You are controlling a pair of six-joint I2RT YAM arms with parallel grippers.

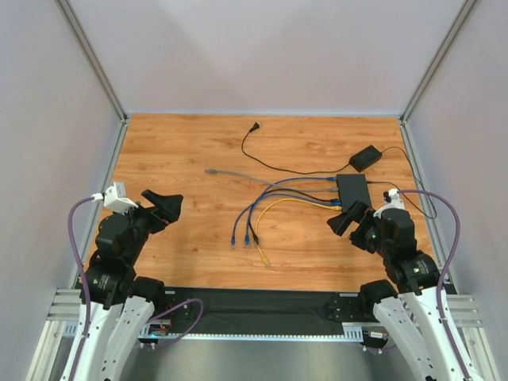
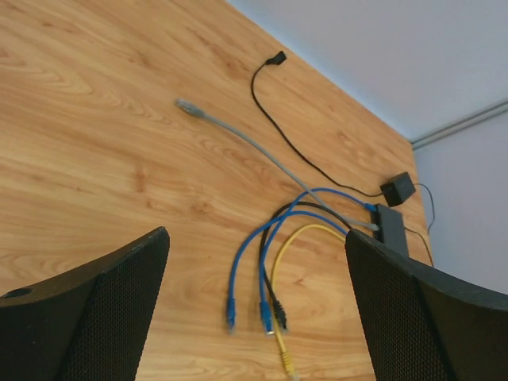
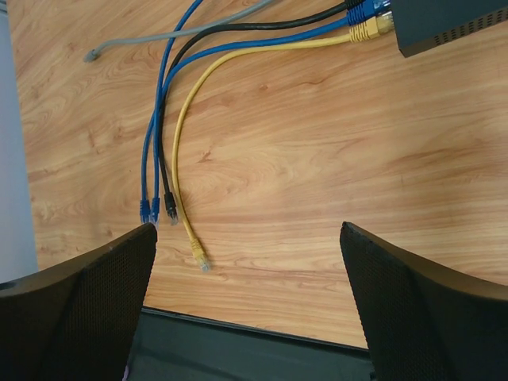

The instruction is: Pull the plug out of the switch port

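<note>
The switch (image 1: 353,189) is a flat black box lying at the right of the wooden table, also visible in the wrist views (image 2: 390,225) (image 3: 448,24). Several cables run from its left edge: grey, two blue, black and yellow. The yellow plug (image 3: 367,30) and a blue plug (image 3: 367,12) sit in its ports. The cables' loose ends (image 1: 248,238) lie mid-table. My right gripper (image 1: 351,218) (image 3: 247,226) hovers open just in front of the switch, holding nothing. My left gripper (image 1: 163,205) (image 2: 255,238) stands open over the table's left side, far from the switch.
A small black power adapter (image 1: 365,158) (image 2: 397,189) lies behind the switch, and its thin cord ends in a plug (image 1: 254,127) near the back wall. A black strip (image 1: 262,305) borders the table's near edge. White walls enclose the table on three sides.
</note>
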